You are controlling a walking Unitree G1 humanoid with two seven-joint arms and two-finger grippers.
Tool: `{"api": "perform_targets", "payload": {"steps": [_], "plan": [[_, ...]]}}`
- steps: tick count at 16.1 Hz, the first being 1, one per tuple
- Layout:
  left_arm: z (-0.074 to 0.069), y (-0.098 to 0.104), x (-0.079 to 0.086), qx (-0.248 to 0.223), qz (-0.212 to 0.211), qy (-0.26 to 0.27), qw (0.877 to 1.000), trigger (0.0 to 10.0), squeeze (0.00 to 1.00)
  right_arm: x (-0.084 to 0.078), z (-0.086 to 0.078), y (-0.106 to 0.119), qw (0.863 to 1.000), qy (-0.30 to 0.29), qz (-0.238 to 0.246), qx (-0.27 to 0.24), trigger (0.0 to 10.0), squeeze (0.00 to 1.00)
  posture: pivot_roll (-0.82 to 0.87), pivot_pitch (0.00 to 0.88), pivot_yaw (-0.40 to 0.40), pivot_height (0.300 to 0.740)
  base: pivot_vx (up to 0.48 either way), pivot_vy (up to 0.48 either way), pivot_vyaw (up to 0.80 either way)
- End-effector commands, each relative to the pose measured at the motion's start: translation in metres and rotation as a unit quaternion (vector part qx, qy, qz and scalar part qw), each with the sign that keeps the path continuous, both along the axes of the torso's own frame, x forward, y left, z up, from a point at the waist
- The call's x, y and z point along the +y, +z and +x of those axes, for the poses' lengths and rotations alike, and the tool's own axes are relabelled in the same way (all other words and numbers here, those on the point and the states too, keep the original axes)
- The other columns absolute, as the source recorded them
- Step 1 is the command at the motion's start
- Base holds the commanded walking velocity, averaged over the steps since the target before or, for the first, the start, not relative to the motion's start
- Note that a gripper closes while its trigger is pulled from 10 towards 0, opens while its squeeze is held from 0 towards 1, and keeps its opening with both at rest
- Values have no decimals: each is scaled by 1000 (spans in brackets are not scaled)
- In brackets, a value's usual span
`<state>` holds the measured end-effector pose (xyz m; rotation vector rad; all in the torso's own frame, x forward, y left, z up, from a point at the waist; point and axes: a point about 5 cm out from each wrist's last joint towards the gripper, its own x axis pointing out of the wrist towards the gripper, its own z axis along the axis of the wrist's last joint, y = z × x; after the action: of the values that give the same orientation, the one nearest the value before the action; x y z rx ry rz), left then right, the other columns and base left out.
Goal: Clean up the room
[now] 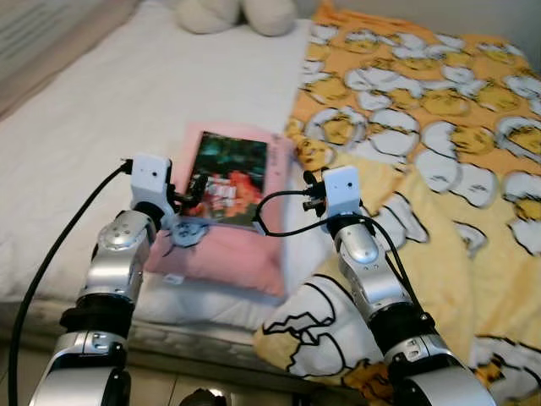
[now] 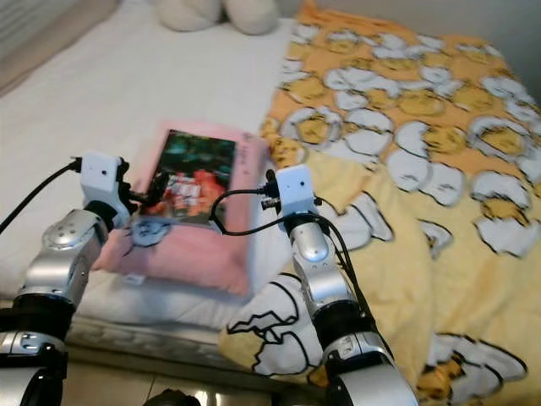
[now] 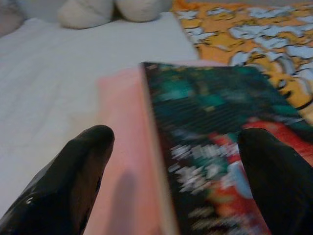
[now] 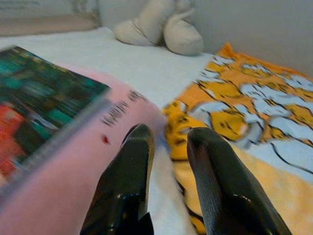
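Figure. Bedside scene during room tidying. A book [image 1: 230, 178] with a dark green and red cover lies flat on a pink pillow [image 1: 221, 254], which rests at the near edge of a bed [image 1: 101, 118] covered by a white sheet. To the right, a yellow blanket [image 1: 439, 169] printed with white and orange cartoon figures spreads over the mattress and hangs off the near edge. Two cream plush toys [image 1: 237, 13] sit at the far end of the bed.

The book, sitting loose on soft bedding, is probably the item to be cleared; both arms are brought in low at its near end, one on each side, which suggests an approach to lift it.

Left gripper [image 3: 176, 161]: wide apart. In its wrist view, one of its fingers [image 3: 73, 176] hovers over the pink pillow to the left of the book's spine, the other over the cover, so the near left edge of the book lies between them. Contact cannot be confirmed; nothing is yet clamped.

Right gripper [image 4: 168, 161]: narrow, its fingers [image 4: 127, 176] close together with only a slim gap. It sits at the right border of the pillow, just where the pillow meets the blanket, near the book's right edge but apart from it, holding nothing.

The soft pillow is likely to yield under pressure, so a grasp on the thin book edge may need care.
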<state>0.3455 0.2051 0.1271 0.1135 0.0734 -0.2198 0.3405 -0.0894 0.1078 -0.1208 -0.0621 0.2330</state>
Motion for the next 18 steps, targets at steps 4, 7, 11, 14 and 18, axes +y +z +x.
{"api": "perform_targets", "payload": {"steps": [4, 7, 11, 14, 18], "plan": [[3, -5, 6, 11, 6, 27, 1000, 10000, 0, 2, -10, -1, 1000, 0, -2, -13, 10000, 0, -41, 31, -12, 740, 0, 0, -542], [3, -5, 18, 9, -27, 50, 998, 10000, 0, 2, -15, -4, 1000, 9, 0, -15, 10000, 0, -44, 30, -11, 740, 0, 160, -542], [6, -2, 19, 1, -11, 55, 998, 10000, 0, 2, -16, -5, 1000, 9, 0, -15, 10000, 0, -48, 29, -10, 740, 0, 360, -538], [9, -11, 9, 25, 4, 49, 998, 10000, 0, -1, -19, -4, 1000, 5, 5, -24, 10000, 0, -54, 31, -8, 740, 0, 0, -367], [20, -12, -5, 42, -25, 62, 997, 10000, 0, -3, -20, -7, 1000, 2, 3, -20, 10000, 0, -64, 28, -6, 740, 0, 0, 0]]}}
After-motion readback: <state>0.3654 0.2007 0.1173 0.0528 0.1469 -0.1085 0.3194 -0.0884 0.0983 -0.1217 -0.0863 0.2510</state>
